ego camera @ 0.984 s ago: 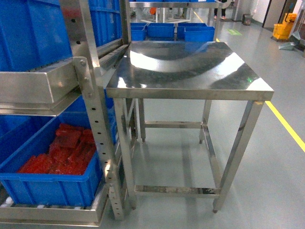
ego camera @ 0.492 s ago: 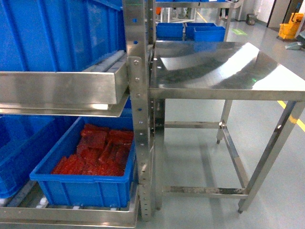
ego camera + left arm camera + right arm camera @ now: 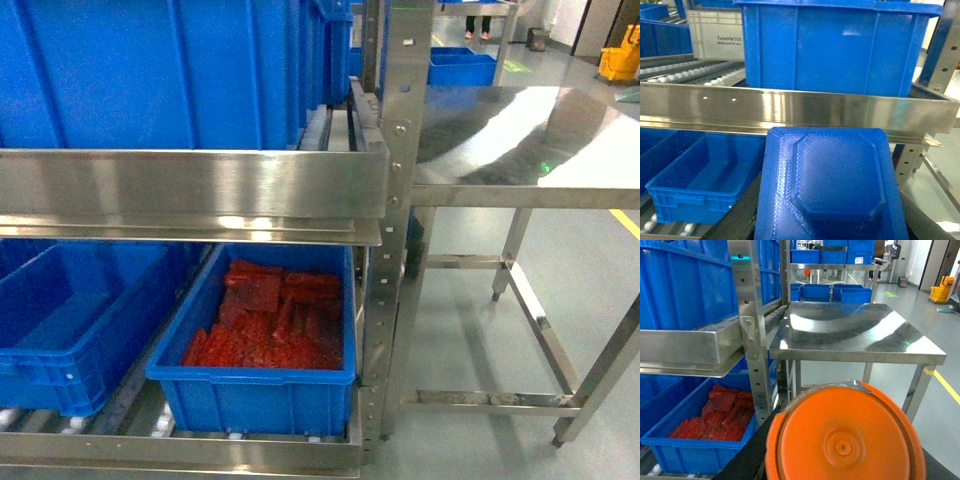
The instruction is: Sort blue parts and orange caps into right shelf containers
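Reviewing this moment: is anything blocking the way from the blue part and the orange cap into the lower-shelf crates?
The steel shelf rail overhangs both lower crates. The empty crate below the blue part and the crate of red pieces are open-topped, so entry must pass under that rail. The orange cap also faces the upright post.

Only legible text: left wrist view, white crate (image 3: 715, 35) on upper roller shelf behind big blue crate (image 3: 832, 47); dark print on its front wall reads "Totelife 521", smaller second line below reads roughly "made just for you", blurry. Green floor marking (image 3: 518, 66) far back in head view, also seen in right wrist view, content unreadable. No readable label on blue crates, steel table (image 3: 860, 335), orange cap (image 3: 845, 435) or blue part (image 3: 832, 187)
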You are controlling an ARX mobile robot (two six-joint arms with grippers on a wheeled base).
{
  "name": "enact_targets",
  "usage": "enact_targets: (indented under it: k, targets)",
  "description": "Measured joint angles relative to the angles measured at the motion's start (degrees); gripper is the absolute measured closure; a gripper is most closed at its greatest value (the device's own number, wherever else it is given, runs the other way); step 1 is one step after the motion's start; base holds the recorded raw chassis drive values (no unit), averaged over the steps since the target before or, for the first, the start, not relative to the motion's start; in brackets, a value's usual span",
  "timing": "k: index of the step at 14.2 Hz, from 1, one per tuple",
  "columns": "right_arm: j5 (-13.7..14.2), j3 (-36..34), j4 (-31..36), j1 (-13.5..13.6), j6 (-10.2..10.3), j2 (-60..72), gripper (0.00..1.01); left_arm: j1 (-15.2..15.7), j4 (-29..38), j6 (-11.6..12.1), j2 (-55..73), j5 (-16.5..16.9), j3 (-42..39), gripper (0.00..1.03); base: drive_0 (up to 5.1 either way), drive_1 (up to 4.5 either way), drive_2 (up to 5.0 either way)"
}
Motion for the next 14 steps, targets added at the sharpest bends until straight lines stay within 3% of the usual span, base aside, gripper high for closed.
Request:
enact_targets:
  k: [14]
  targets:
    - [0.0, 0.0, 0.0, 0.0, 0.0, 0.0, 0.58, 0.0, 0.0, 0.0, 0.0, 0.0, 0.0, 0.61, -5.0, 2.47, 2.5]
